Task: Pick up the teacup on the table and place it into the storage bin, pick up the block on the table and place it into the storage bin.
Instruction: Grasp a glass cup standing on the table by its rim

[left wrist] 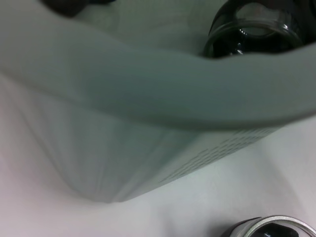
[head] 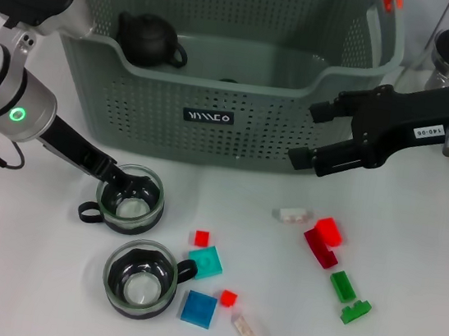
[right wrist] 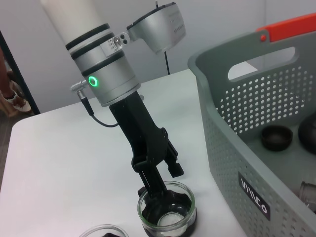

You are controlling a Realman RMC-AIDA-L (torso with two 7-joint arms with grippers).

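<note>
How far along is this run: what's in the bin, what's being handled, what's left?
No block from the table shows in the storage bin yet, only a glass cup, a black teapot and other dark items. In hand: the left gripper reaches into the nearer-to-bin teacup, fingers on its rim. The right gripper hangs open beside the bin. Left: a second teacup and the scattered blocks.

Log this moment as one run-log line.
left tool: inside rim of glass teacup with black base, on table | right tool: open, beside grey-green perforated storage bin
</note>
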